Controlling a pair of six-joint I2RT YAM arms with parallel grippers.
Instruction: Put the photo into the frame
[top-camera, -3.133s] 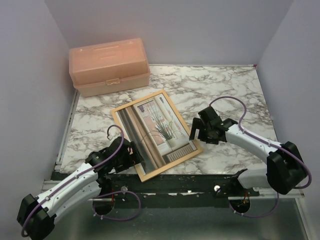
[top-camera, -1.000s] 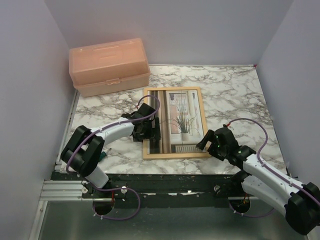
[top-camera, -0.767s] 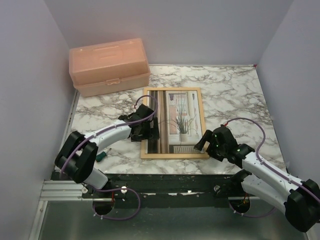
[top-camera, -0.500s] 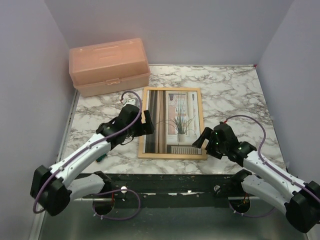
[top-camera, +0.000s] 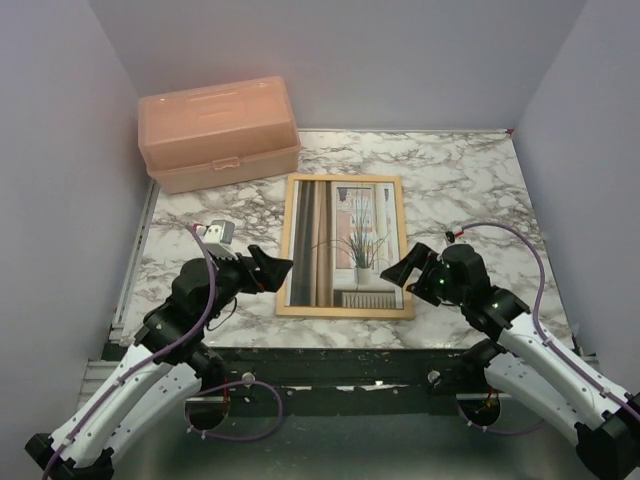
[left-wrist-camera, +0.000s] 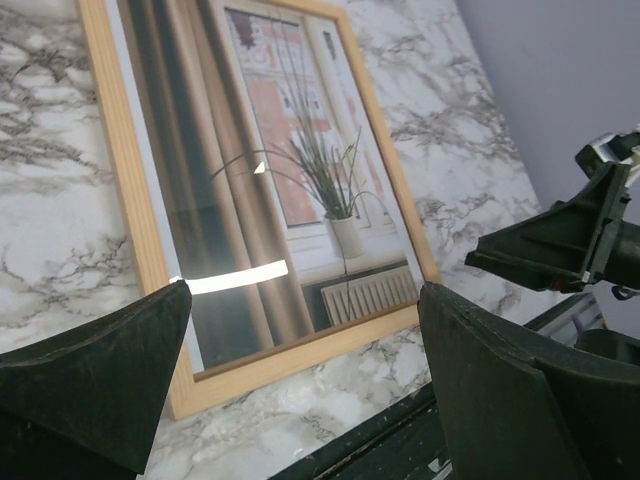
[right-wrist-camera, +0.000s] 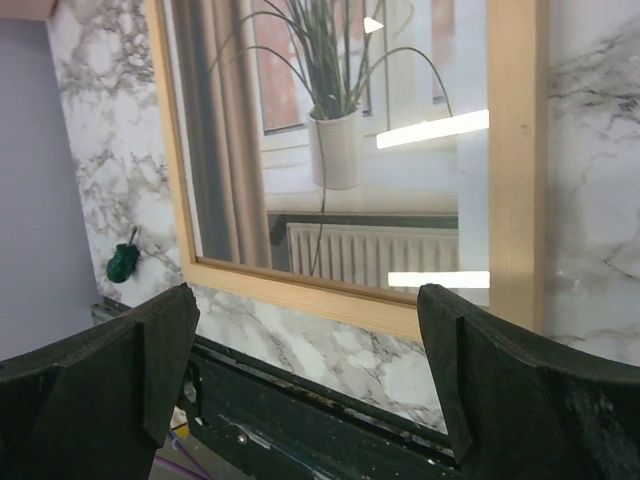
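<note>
The light-wood frame (top-camera: 345, 312) lies flat in the middle of the marble table, long side running away from me. The photo (top-camera: 345, 240) of a spiky potted plant at a curtained window sits face up inside it under reflective glass. My left gripper (top-camera: 268, 270) hovers open just off the frame's near-left corner, holding nothing. My right gripper (top-camera: 395, 272) hovers open off the near-right corner, also holding nothing. The left wrist view shows the frame (left-wrist-camera: 300, 358) and photo (left-wrist-camera: 300, 170) beyond my open gripper (left-wrist-camera: 300, 400). The right wrist view shows the frame (right-wrist-camera: 515, 150) and photo (right-wrist-camera: 330, 150) beyond my open gripper (right-wrist-camera: 305, 390).
A peach plastic toolbox (top-camera: 218, 132) stands shut at the back left. A small green screwdriver (right-wrist-camera: 123, 262) lies on the marble to the left of the frame's near end. The table's black front rail (top-camera: 340, 355) runs just below the frame.
My left arm has lifted up from the frame's left edge. Both grippers have opened a little wider, and the frame has been turned straight.
</note>
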